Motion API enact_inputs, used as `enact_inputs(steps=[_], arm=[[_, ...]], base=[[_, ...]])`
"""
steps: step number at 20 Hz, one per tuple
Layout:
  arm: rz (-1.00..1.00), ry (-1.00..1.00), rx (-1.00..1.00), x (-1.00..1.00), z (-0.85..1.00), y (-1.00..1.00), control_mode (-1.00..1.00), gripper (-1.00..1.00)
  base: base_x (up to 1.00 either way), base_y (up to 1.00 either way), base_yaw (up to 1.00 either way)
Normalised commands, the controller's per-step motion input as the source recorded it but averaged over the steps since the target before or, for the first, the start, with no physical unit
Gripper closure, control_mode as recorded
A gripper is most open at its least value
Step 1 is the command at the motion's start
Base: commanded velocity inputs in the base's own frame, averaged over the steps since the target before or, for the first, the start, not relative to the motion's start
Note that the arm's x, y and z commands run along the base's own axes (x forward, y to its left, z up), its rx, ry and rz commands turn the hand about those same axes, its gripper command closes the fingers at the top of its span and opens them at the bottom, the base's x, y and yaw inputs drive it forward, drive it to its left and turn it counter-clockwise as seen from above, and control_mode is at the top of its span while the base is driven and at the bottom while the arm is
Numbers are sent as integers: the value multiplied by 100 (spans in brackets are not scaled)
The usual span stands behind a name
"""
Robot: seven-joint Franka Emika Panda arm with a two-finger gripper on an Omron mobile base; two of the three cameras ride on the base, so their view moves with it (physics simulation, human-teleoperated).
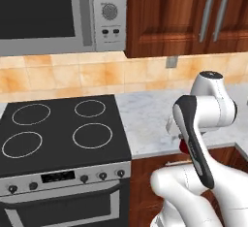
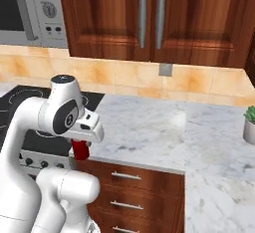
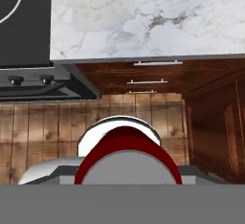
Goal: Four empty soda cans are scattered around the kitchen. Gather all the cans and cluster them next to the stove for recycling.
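I've got the end effector (image 2: 79, 146) clenched on a small red cylindrical soda can (image 2: 80, 150), apparently off the marble bench (image 2: 149, 127) edge. Black glass stove (image 1: 58, 129) lies just beyond it, left. No cans beside the stove yet; placing remains.

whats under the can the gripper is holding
The can sits in the gripper, out past the counter edge, near the stove. The hand view shows wood floor beyond it; the can hides what lies straight below.
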Motion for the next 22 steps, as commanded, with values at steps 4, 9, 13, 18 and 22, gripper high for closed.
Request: enact_inputs(steps=[4,9,13,18,22], arm=[[0,0,0,0,0,0,100,100],[0,0,0,0,0,0,100,100],[0,0,0,0,0,0,100,100],[0,0,0,0,0,0,100,100],[0,0,0,0,0,0,100,100]], base=[[-4,100,12],[13,100,0],[14,100,0],[25,100,-10],[28,99,-20]])
